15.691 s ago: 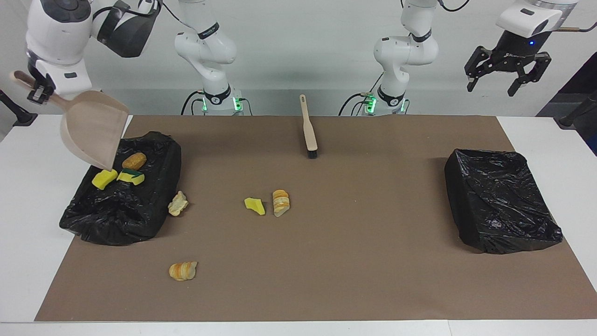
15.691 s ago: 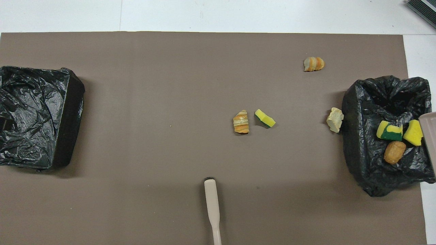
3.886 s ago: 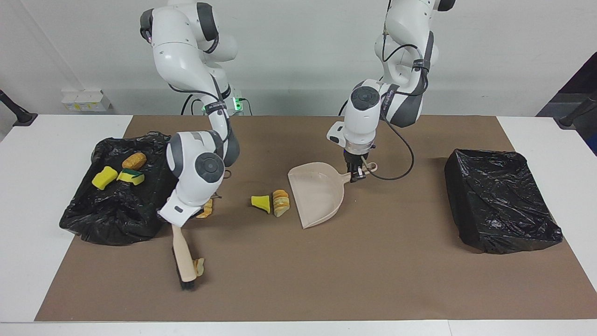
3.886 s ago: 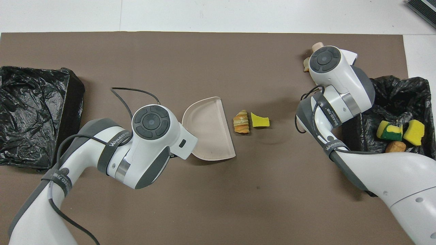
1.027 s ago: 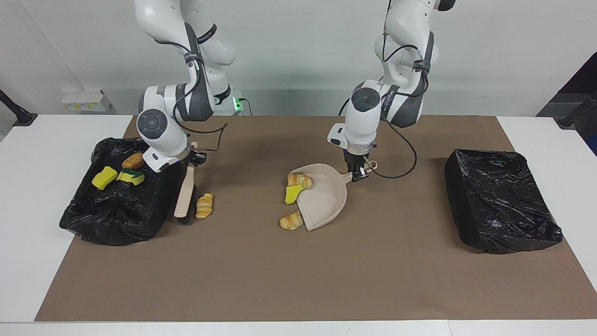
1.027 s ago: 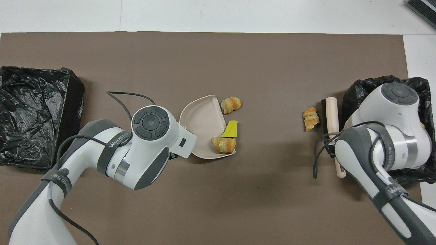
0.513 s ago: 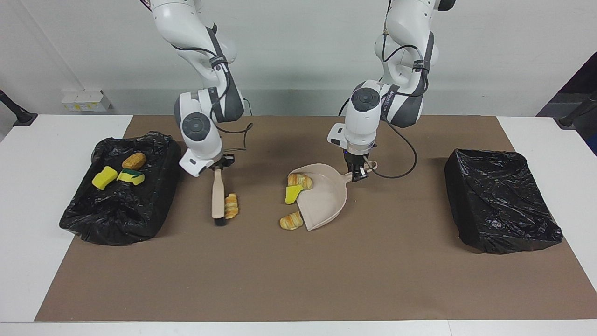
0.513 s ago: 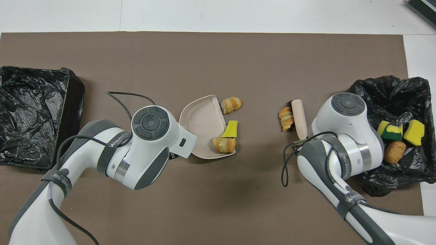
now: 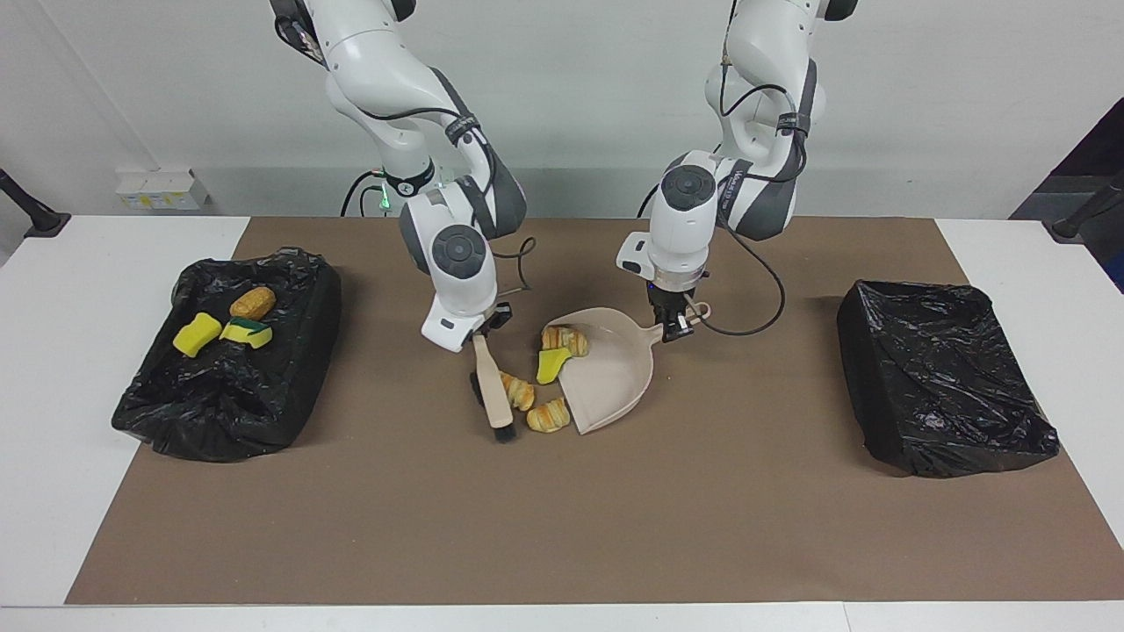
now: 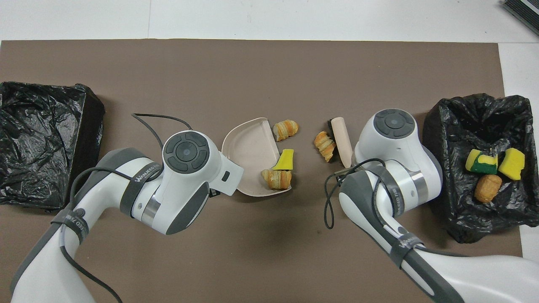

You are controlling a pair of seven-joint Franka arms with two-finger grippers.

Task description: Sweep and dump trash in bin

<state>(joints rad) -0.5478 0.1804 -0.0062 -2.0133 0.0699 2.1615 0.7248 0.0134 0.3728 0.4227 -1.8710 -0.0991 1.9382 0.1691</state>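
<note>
Right gripper (image 9: 488,328) pinches brush (image 9: 493,395) handle; left gripper (image 9: 672,330) pinches dustpan (image 9: 610,373) handle. Trash (image 9: 517,391): one roll against the bristles, three bits at the pan's mouth, three in bin (image 9: 290,369). Likely light, soft, rolls easily; push, don't grip.

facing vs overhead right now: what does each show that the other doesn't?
Only facing: the left hand shut on the dustpan handle and the right hand shut on the brush handle; overhead, the wrists cover both grips. Only overhead: the brush's bristles against a bread piece. Both: bread and a yellow sponge chunk at the dustpan's mouth, and three pieces in the bin at the right arm's end.
</note>
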